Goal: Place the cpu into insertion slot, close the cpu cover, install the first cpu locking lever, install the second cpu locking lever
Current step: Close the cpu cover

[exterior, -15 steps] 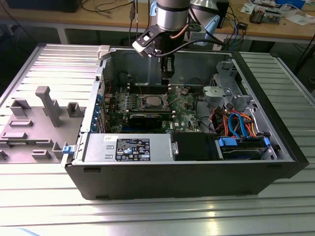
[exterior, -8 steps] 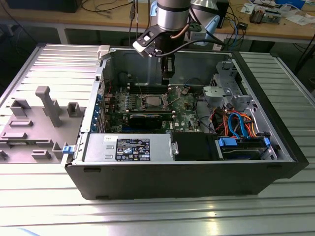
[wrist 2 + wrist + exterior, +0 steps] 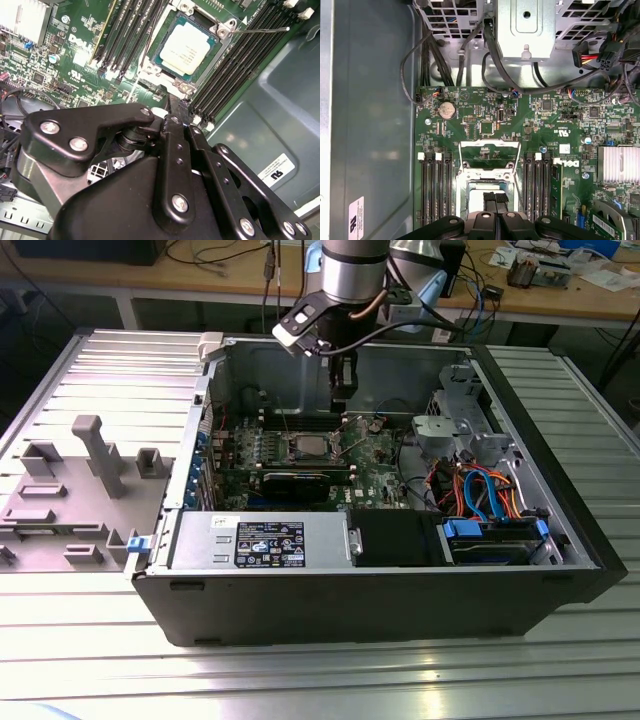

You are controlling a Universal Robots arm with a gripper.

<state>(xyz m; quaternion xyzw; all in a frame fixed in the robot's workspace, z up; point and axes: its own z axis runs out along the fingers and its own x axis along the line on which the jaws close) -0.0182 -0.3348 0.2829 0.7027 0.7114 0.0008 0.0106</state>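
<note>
- End effector (image 3: 495,198), fingers (image 3: 488,201) together and empty, hovers just beside silver-rimmed square insertion slot (image 3: 226,30).
- Silver-grey square cpu (image 3: 186,47) lies inside; thin silvery cpu cover (image 3: 490,143) stands open.

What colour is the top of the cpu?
Silver-grey; the cpu shows best in the second wrist view.

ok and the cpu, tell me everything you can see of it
The cpu is a small flat square chip with a pale silver-grey metal top and a thin green rim. It lies flat, seated in the socket, between banks of black memory slots on the green board. Its top is bare in the second wrist view. The gripper, jaws shut, hangs over one edge in the first wrist view and hides part of it. They do not touch.
</note>
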